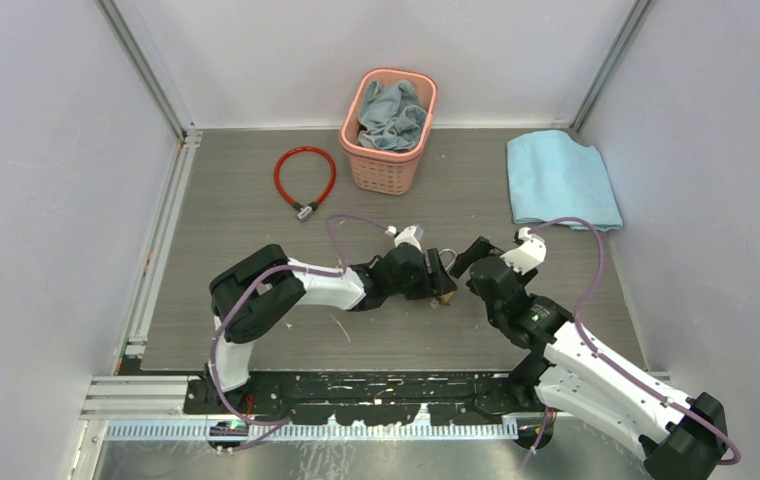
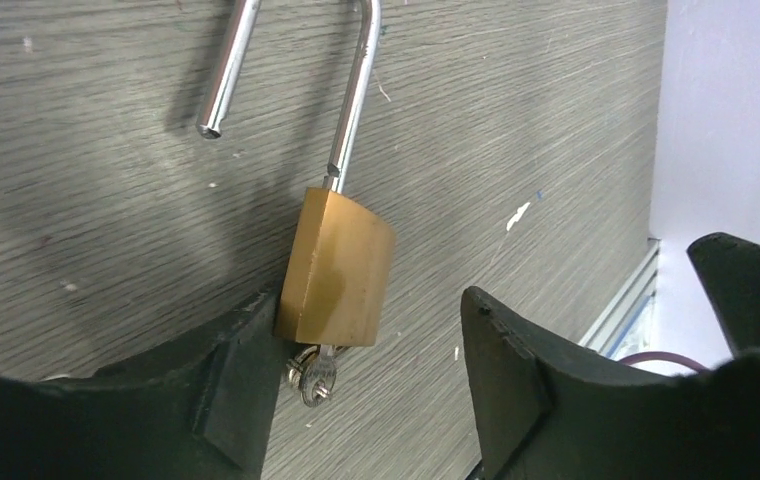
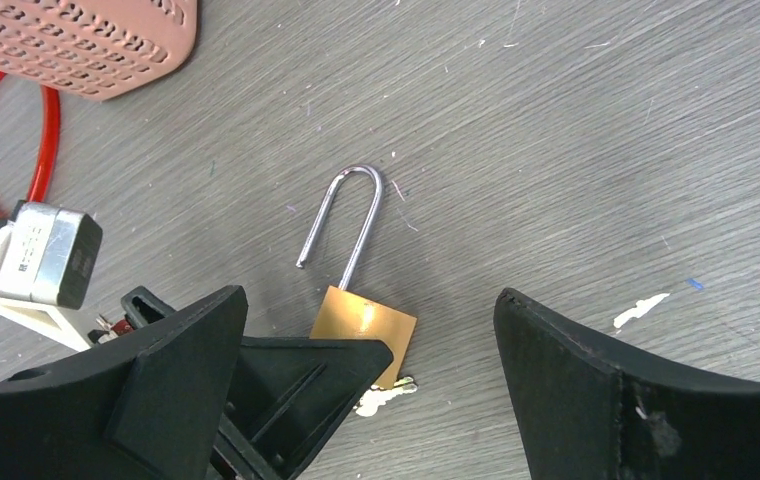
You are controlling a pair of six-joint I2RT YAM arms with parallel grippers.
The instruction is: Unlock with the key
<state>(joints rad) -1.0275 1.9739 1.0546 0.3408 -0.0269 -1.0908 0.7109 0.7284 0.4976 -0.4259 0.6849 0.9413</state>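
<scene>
padlock (image 2: 336, 270) lies between parted left jaws, touching one | right jaws parted, empty

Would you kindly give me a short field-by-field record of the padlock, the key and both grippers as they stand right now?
padlock: brass, lying on the table, shackle open, one leg out of the body
key: at the bottom of the body, seemingly in the keyhole
left gripper: open, one finger against the padlock's side
right gripper: open, holding nothing
elsewhere: red cable lock, pink basket, blue towel
</scene>
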